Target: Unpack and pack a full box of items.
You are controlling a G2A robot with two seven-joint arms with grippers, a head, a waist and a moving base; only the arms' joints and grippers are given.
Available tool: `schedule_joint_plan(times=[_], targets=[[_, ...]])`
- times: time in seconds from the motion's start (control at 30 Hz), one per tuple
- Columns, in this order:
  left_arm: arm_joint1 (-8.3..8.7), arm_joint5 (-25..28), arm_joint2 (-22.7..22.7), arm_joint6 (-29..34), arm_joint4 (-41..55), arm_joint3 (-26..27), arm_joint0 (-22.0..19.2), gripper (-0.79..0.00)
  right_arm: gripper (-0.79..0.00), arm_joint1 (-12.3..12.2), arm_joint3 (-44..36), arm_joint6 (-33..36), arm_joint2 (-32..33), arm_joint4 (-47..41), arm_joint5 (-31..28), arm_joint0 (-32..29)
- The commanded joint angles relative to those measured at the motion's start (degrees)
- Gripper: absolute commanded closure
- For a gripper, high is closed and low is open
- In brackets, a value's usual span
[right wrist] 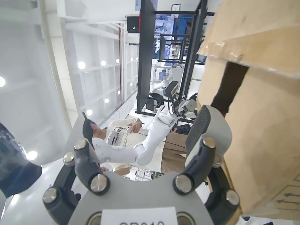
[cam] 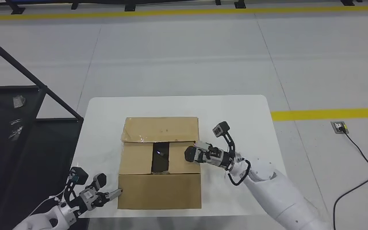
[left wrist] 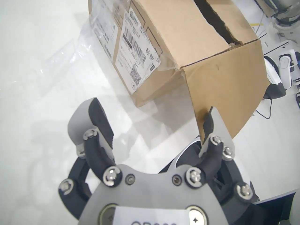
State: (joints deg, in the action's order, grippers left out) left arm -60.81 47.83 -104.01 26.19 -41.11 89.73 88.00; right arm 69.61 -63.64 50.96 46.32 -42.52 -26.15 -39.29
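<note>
At the box (cam: 138,161), left gripper (left wrist: 154,113) and right gripper (right wrist: 144,115) sit, fingers spread.
We should pinch 1 flap (left wrist: 225,83) edge squarely.

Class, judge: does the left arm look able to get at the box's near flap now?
Likely yes: the open left gripper sits right at the near flap's lower corner, nothing between them.

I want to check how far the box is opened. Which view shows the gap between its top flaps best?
The top view: it looks straight down on the box, so the whole dark gap between the flaps shows. The left wrist view catches it obliquely as a slit; the right wrist view shows a short dark strip.
</note>
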Motion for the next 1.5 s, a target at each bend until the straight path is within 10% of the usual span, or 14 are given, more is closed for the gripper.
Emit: schedule_joint_plan(times=[0.0,0.63,1.47], targets=[[0.0,0.0,0.0,0.0,0.0,0.0,0.0,-0.785,-0.785,0.5,1.6,-2.4,-0.5,1.4,1.7,1.0],[0.0,0.0,0.0,0.0,0.0,0.0,0.0,-0.785,-0.785,5.5,9.1,-19.2,-1.3,7.8,0.5,9.3],[-0.02,-0.5,0.1,-0.3,-0.1,0.1,0.1,-0.785,-0.785,19.8,38.5,-47.4,-11.7,28.7,-8.4,23.6]])
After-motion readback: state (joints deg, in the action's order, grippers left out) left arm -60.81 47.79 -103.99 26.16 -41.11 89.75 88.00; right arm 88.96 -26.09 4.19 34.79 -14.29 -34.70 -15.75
